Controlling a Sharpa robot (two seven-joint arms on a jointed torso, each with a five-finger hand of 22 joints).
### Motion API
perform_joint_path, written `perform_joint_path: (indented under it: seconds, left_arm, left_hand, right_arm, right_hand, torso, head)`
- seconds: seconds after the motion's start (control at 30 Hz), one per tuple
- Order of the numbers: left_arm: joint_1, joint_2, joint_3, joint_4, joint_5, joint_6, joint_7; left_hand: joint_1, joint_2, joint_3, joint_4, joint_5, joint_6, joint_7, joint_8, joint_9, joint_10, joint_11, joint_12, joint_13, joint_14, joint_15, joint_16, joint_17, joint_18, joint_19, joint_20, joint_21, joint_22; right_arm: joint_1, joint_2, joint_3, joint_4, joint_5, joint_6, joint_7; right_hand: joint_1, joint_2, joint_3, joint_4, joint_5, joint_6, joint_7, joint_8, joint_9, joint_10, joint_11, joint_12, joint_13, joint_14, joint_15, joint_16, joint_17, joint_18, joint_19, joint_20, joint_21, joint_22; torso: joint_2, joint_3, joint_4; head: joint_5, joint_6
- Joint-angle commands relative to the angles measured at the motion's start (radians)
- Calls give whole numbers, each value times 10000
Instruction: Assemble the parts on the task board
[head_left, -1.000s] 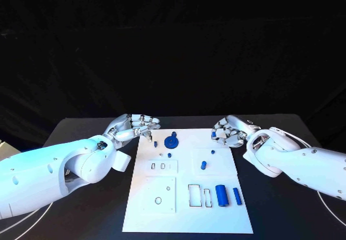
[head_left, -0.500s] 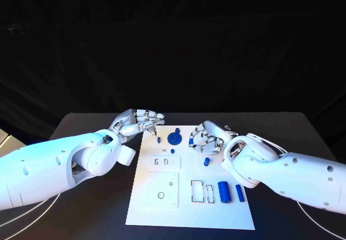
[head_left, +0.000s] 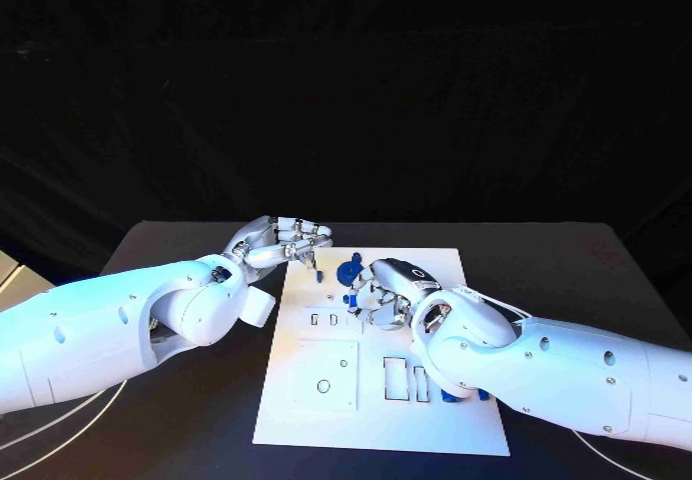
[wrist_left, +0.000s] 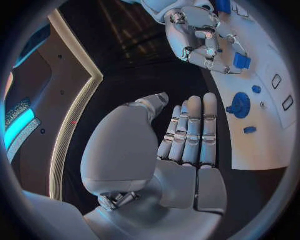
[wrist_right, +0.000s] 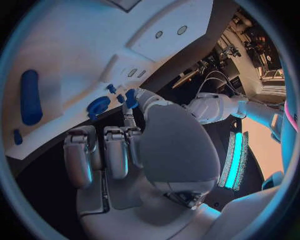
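The white board (head_left: 382, 420) lies flat on the black bench (head_left: 577, 270). The right hand (head_left: 387, 292) hangs over the middle of the board, pinching a small blue block (wrist_left: 242, 61) between its fingers. The left hand (head_left: 277, 244) hovers at the board's far left corner, fingers straight, side by side, holding nothing. A blue round knob (head_left: 351, 270) stands on the board between the hands. A blue cylinder (wrist_right: 29, 96) lies on the board nearer the robot.
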Motion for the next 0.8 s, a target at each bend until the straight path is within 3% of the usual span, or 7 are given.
perform_joint_path:
  seconds: [0.03,0.3,0.57,0.8]
  left_arm:
    - [4,24,5,23,-14,-47,-98]
    - [4,19,4,21,-14,-37,-106]
    - [5,28,4,18,-14,-14,-110]
    - [5,10,4,13,-14,0,-120]
  left_hand:
    - [10,47,46,11,-38,-60,-3,-18,9,-54,-24,-13,12,-36,19,32,-15,141,-85,-11,45,8]
    - [2,45,46,12,-40,-53,-7,-13,16,-46,-27,-7,16,-25,18,43,-20,143,-87,-9,59,14]
    - [2,45,46,12,-40,-53,-7,-13,16,-46,-27,-7,16,-25,18,43,-20,143,-87,-9,59,14]
    - [2,45,46,12,-40,-53,-7,-13,16,-46,-27,-7,16,-25,18,43,-20,143,-87,-9,59,14]
  right_arm:
    - [-79,168,-16,-91,-636,11,-326]
    - [-217,487,-59,-261,-790,117,-448]
    - [-323,707,-101,-398,-906,232,-512]
    - [-346,729,-110,-492,-1048,324,-614]
  right_hand:
    - [-89,-9,66,-13,-37,49,-88,370,290,640,-52,1,2175,859,-39,-3,1810,-143,1046,-76,44,2631]
    - [-134,-39,68,-12,-95,26,-81,379,297,654,-46,20,2191,867,-36,9,1843,-143,1046,-74,44,2631]
    - [-154,-49,67,-9,-112,17,-77,382,299,651,-44,15,2188,867,-34,8,1841,-143,1046,-73,44,2631]
    - [-199,-79,63,-1,-141,-4,-70,388,303,646,-38,7,2182,867,-29,7,1839,-143,1046,-70,44,2631]
  torso:
    - [5,3,10]
    - [6,18,-7]
    - [8,8,24]
    - [1,6,-16]
  head:
    - [13,-28]
    - [72,-83]
    - [105,-116]
    - [139,-139]
